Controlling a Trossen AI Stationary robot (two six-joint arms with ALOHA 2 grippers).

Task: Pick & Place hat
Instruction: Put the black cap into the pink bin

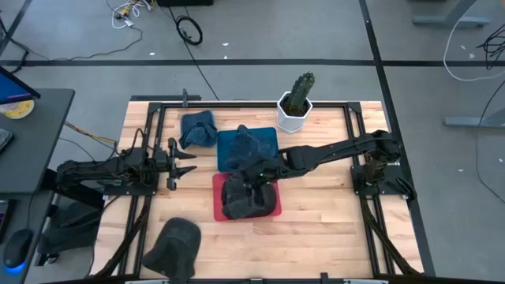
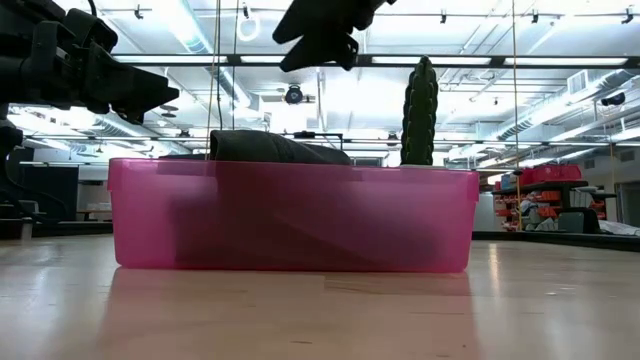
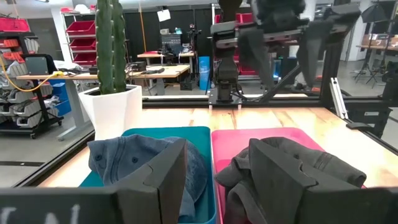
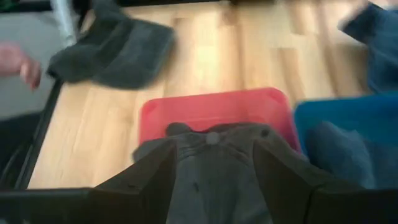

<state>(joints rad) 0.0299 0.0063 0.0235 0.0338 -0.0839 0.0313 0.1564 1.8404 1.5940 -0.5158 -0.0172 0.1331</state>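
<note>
Above the red bin (image 1: pixel 218 207), the right gripper (image 1: pixel 254 175) hovers with jaws spread and empty over the dark grey hat (image 1: pixel 246 199), which lies inside, seemingly just placed. Beside it the blue bin (image 1: pixel 268 136) holds a denim hat (image 1: pixel 246 147). The left gripper (image 1: pixel 183 164) waits with open jaws over clear bench (image 1: pixel 331 221), while another grey hat (image 1: pixel 175 246) sits near the front edge.

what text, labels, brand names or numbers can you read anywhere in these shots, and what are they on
None can be read in any view.
The pink bin, teal bin, dark hat, blue hat and white cactus pot show no print.
Pale marks at the bottom edge of the left wrist view, on the left gripper, are cut off and unreadable.
Shelves and red bins in the room behind are too far off to read.
</note>
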